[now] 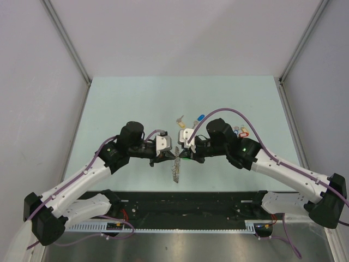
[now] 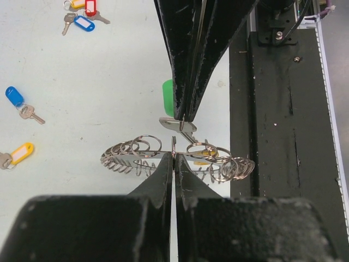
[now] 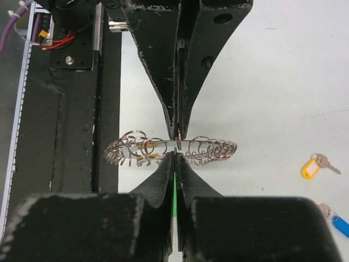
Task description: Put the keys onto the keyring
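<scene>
Black fingers of the left gripper (image 2: 173, 159) are pinched together on the wire of the keyring (image 2: 133, 152), a large silver ring fringed with small metal loops and held on edge. Tip to tip with it, the right gripper (image 2: 184, 115) is clamped on a silver key with a green plastic tag (image 2: 180, 125), just beside the wire. To thread it well, I judge the key's hole must meet the wire's open end squarely while the ring is held steady. Fingertips and loops hide both that end and the hole. Other tagged keys (image 2: 14, 96) lie well apart on the pale surface (image 2: 82, 76); one bunch is cut off at the frame's edge.
</scene>
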You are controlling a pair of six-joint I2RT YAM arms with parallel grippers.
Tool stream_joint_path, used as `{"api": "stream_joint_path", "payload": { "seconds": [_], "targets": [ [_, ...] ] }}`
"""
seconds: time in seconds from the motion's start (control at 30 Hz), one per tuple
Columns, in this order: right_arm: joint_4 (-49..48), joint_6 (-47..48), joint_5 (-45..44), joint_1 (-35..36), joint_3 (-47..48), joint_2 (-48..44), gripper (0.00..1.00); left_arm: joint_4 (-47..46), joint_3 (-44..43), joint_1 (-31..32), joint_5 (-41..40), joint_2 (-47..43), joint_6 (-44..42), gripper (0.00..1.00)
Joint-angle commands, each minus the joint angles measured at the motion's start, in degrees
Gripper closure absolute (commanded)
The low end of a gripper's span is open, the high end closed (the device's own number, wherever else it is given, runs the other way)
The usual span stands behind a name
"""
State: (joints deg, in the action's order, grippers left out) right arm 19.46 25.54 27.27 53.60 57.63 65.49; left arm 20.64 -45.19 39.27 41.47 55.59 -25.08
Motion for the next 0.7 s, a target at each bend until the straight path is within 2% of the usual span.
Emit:
{"api": "stream_joint_path", "payload": {
  "seconds": [0.0, 0.67],
  "targets": [
    [-0.39, 0.3, 1.47, -0.25, 0.03, -0.1, 1.0, -2.98, -0.34, 0.28, 3.52, -1.19, -1.73, 1.0],
    [-1.45, -0.58, 0.86, -1.13, 0.03, -0.28, 1.0, -2.98, -0.34, 0.28, 3.35, -0.84, -1.73, 1.0]
  ]
}}
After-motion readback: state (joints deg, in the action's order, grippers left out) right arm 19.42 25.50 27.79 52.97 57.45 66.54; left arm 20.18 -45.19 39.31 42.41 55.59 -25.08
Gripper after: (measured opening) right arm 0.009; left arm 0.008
